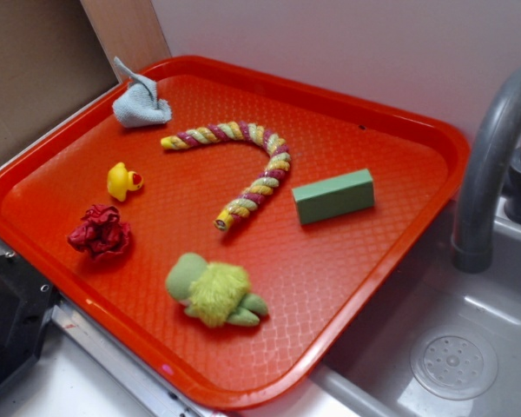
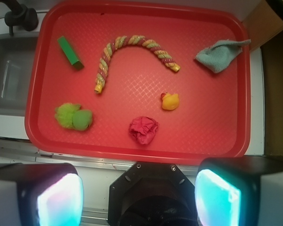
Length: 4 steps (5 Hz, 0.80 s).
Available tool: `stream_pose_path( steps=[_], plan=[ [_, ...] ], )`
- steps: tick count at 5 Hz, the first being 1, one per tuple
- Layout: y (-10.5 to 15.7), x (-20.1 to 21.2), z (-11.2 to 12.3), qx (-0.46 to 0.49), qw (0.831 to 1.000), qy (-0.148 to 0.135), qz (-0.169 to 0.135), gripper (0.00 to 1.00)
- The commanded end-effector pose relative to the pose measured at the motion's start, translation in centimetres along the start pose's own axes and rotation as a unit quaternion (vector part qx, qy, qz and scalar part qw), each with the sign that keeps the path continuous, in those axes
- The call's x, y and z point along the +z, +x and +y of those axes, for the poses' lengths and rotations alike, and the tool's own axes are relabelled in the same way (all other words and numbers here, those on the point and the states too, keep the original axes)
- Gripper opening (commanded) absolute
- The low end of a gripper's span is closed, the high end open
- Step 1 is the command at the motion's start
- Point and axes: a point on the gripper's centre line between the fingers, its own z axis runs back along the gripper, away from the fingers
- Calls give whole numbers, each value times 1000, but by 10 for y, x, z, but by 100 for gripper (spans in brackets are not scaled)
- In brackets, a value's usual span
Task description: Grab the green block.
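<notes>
The green block (image 1: 333, 196) is a small matte green bar lying flat on the red tray (image 1: 347, 261), near its right side by the faucet. In the wrist view the block (image 2: 70, 52) lies at the tray's (image 2: 203, 117) upper left, far from my gripper (image 2: 139, 197). The gripper hangs high above the tray's near edge, outside the tray. Its two fingers, with glowing pads (image 2: 59, 200), stand wide apart and hold nothing. The gripper does not show in the exterior view.
On the tray lie a fuzzy lime-green plush toy (image 2: 73, 117), a twisted rope (image 2: 132, 40), a yellow duck (image 2: 170, 100), a crumpled red cloth (image 2: 143, 129) and a grey-blue cloth (image 2: 219, 55). A grey faucet (image 1: 491, 156) and sink (image 1: 451, 347) stand beside the block's side.
</notes>
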Motion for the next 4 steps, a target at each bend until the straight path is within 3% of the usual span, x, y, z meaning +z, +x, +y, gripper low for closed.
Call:
stream_pose_path(
  steps=[1, 3, 4],
  plan=[
    [57, -37, -32, -112, 991, -35, -60, 100],
    [105, -85, -90, -213, 975, -14, -69, 100],
    [121, -115, -111, -229, 972, -6, -48, 100]
  ],
)
